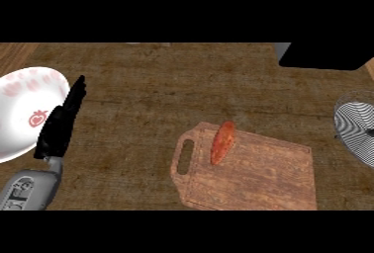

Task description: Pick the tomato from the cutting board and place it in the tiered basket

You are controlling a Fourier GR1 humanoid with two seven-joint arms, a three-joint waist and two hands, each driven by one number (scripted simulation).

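1. The left hand (58, 126) is seen at the view's left side, open, with its fingers straight and pointing up the picture. Nothing is held in it, and it is judged to be resting. Its grey forearm (29, 190) comes in from the lower left corner.
2. The right hand is not shown in the view, so nothing can be said of its state.
3. A white plate (22, 113) with red markings is seen at the left edge of the counter (146, 79), partly overlapped by the left hand.
4. The tomato (223, 142) is found well apart from that hand, lying on the cutting board (252, 178) near the board's handle end. It shows as a narrow red-orange shape and is touched by nothing.
5. The tiered basket (355, 126), made of wire, is cut off by the right edge, beyond the board.
6. A black object (325, 54) is seen at the top right corner; what it is cannot be told.
7. The task is judged to be at its start: the tomato is not yet picked, and the reach, the grasp, the carry to the basket and the release are all left.
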